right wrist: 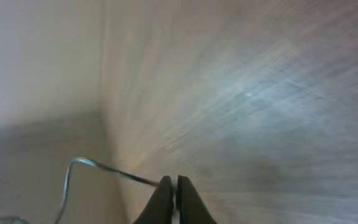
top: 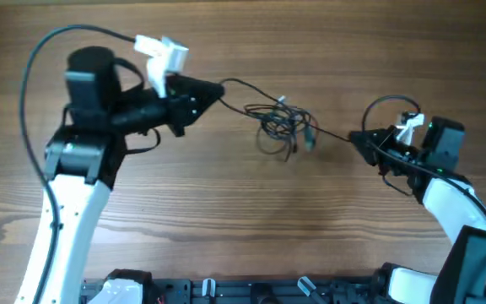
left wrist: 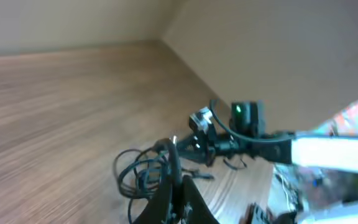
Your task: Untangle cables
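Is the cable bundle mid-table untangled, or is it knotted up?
Tangled: the cables form a looped clump, with one strand running to the left gripper and one to the right gripper, each shut on it.

Wood-grain table (top: 226, 236) w/ plain beige wall (left wrist: 260, 50) behind, soft light.

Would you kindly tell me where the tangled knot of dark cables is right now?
Overhead, the tangled knot of dark cables hangs above the wooden table near its centre, between the left gripper and the right gripper.
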You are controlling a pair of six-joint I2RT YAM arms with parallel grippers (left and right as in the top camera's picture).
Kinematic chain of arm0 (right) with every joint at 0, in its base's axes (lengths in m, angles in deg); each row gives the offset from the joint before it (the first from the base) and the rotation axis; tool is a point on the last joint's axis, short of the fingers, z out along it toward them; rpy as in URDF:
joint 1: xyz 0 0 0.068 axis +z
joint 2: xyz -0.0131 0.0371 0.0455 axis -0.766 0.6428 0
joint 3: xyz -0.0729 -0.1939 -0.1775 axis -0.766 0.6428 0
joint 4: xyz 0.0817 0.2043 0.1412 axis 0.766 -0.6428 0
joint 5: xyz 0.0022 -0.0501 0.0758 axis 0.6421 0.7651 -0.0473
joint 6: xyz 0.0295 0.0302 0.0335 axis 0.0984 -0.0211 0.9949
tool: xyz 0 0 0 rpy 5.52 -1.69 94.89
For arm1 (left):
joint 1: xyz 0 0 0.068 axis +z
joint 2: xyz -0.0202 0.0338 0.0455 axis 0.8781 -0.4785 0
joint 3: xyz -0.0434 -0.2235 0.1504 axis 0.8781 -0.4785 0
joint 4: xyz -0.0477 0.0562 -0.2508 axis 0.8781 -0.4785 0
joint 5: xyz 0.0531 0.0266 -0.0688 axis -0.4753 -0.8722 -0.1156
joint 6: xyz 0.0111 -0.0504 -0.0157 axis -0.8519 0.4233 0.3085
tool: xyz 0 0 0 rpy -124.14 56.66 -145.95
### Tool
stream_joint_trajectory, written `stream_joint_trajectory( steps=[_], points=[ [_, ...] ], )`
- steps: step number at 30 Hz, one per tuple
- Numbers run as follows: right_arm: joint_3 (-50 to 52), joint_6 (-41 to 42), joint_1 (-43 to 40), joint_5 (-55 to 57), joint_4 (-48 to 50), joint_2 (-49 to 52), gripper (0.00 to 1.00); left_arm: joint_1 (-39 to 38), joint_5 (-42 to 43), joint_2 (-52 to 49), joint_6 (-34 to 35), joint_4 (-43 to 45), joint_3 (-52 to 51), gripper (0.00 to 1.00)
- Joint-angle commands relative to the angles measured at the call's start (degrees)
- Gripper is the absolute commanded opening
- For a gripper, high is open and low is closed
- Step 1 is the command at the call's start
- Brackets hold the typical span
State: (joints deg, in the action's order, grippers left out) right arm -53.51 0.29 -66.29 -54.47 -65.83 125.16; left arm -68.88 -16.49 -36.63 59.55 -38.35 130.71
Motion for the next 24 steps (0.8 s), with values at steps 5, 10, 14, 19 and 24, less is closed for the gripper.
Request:
stream_joint_trajectory(
  steps=[5, 10, 14, 19, 24],
  points=[
    [0.2, -0.4, 1.1, 2.5, -2.3, -0.2, 0.34, -3.0, -20.9, -4.2, 10.8, -2.7, 0.6, 0.04],
    [0.2, -7.0, 1.1, -1.3, -6.3, -0.2, 0.57, -4.1, -30.3, -8.9, 31.8, -1.0, 0.6, 0.04],
    [0.2, -9.4, 1.1, -2.2, -8.4, -0.2, 0.69, -8.3, -18.5, -10.3, 22.8, 1.6, 0.6, 0.04],
    [0.2, -9.4, 1.1, -2.2, -8.4, -0.2, 0.83, -7.3, -17.0, -8.5, 19.4, 7.7, 0.6, 0.04],
    [0.2, -9.3, 1.1, 0.4, -8.3, -0.2, 0.93, -8.6, -18.0, -9.1, 19.3, 2.6, 0.6, 0.04]
  ],
)
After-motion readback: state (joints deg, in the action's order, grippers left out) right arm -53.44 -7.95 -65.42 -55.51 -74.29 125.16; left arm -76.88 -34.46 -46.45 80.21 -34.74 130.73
